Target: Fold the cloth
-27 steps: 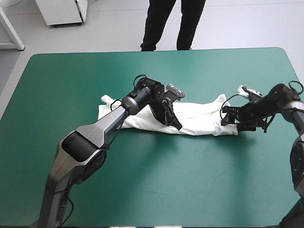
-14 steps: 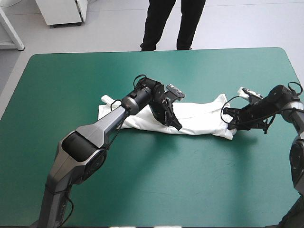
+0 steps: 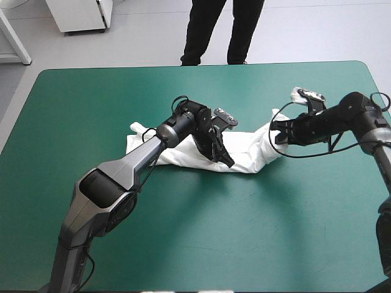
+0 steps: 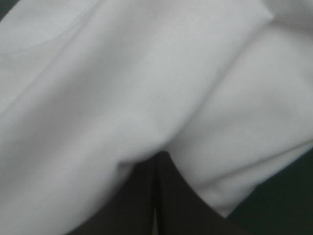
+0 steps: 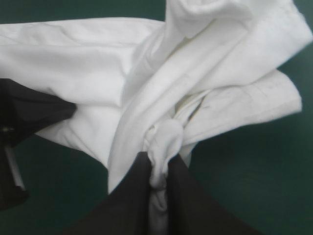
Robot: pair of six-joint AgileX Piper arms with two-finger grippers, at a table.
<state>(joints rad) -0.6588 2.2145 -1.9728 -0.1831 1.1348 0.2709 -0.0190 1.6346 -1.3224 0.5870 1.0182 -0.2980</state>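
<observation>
One T-shirt [image 5: 88, 63] (bunched) in right tool [image 5: 157, 164]

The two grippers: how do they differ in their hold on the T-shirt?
The left gripper is shut with no cloth between its fingers, its tip down on the T-shirt's middle part. The right gripper is shut on the T-shirt's end, cloth bunched between its fingers, and holds it raised. Both touch the T-shirt.

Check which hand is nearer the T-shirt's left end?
Left. The left hand rests shut on the T-shirt's middle, closer to that end; the right hand is shut on the T-shirt's opposite end, nearer the table's right edge.
</observation>
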